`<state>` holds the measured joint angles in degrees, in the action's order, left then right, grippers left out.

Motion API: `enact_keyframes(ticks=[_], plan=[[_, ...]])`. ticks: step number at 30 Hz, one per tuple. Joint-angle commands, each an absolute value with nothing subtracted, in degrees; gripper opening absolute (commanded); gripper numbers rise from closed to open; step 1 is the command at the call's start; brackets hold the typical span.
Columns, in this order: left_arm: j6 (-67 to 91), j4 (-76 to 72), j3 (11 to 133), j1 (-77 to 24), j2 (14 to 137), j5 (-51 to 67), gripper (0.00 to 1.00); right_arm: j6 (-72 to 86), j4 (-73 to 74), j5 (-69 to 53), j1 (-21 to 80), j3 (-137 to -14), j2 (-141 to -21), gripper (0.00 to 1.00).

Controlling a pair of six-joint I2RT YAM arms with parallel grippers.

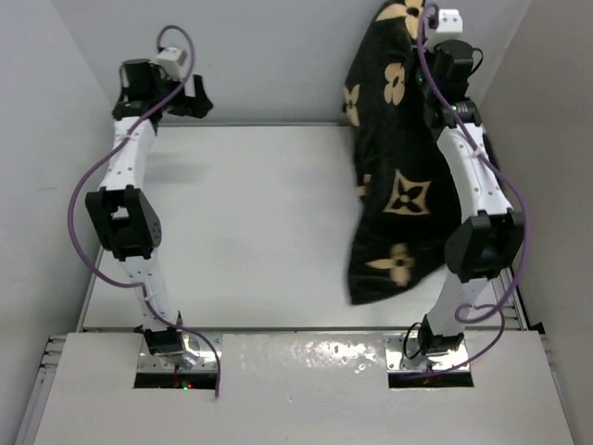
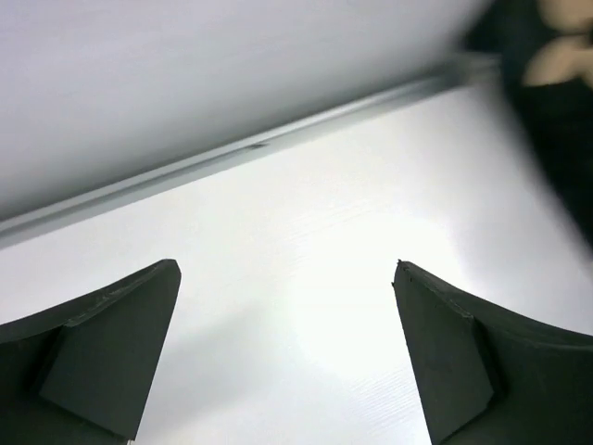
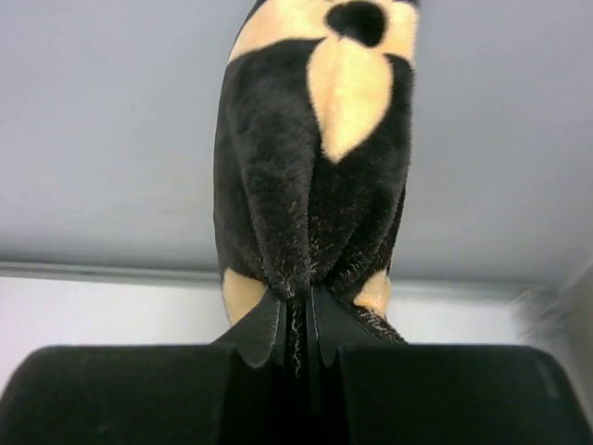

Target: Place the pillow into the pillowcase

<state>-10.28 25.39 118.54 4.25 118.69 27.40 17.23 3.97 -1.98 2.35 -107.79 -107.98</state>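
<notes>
While two arms stand at the near edge of the white tabletop [image 1: 250,222], one soft black fabric pillowcase [image 1: 398,185], printed with tan four-petal flowers and stars, is in view. It hangs in a long drape on the far right side of the table, beside the right arm. Its lower end comes down toward the near right part of the tabletop; whether it touches there cannot be told. The right gripper [image 3: 296,326] is clamped on a bunched fold at the top of the cloth, its two fingers pressed nearly together with plush pinched between them. The left gripper [image 2: 287,269] is at the far left, its two fingers spread wide over bare tabletop, holding and touching nothing.
</notes>
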Motion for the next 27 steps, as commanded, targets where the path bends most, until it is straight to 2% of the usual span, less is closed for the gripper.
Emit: enact_keyframes(ticks=[1,6,9,10,12,13,14,15,16,17,18,19,22,27], plan=[[-8.3,27.0,118.5,8.4,113.6,29.3,1.00,-9.4,-2.8,5.5,10.3,-116.5,-102.1,0.00],[-7.7,26.2,113.0,13.4,108.9,29.3,1.00,-29.2,3.9,-3.9,29.5,-117.2,-104.2,0.00],[-7.3,25.4,109.1,16.2,106.5,29.9,1.00,-34.0,1.4,-0.2,39.8,-105.2,-104.3,0.00],[-7.4,25.3,107.9,17.4,105.9,29.7,1.00,-33.4,-2.2,2.3,41.7,-96.1,-103.8,0.00],[-9.1,25.6,105.4,18.5,104.0,29.4,1.00,-30.7,-11.5,7.4,47.5,-85.5,-101.5,0.00],[-9.8,25.8,104.5,19.0,103.5,28.6,1.00,-28.6,-22.8,11.8,48.9,-74.6,-100.7,0.00],[-10.5,26.0,103.8,20.3,102.9,27.7,1.00,-23.2,-27.5,13.5,51.6,-70.0,-100.1,0.00],[-11.9,26.3,102.7,21.0,102.0,26.2,1.00,-20.1,-32.4,14.1,52.5,-62.8,-98.6,0.10],[-12.6,26.5,102.0,22.2,101.5,25.4,1.00,-14.5,-32.1,12.4,53.2,-60.2,-97.9,0.63],[-14.8,27.1,100.6,22.8,100.4,24.4,1.00,-11.8,-30.9,9.7,54.2,-58.4,-97.1,0.84],[-16.3,27.4,99.7,23.0,99.8,22.3,1.00,-10.4,-26.4,6.5,54.8,-55.7,-95.2,0.95],[-18.0,27.9,98.6,23.1,99.3,21.1,1.00,-8.6,-24.5,1.6,56.3,-54.2,-93.8,0.99],[-25.1,28.1,90.6,22.2,96.2,18.7,1.00,-7.3,-20.3,-2.9,57.9,-48.8,-86.9,0.99],[-28.0,31.2,84.6,20.6,95.8,20.6,1.00,6.8,-8.5,1.2,53.5,-52.9,-78.9,0.99]])
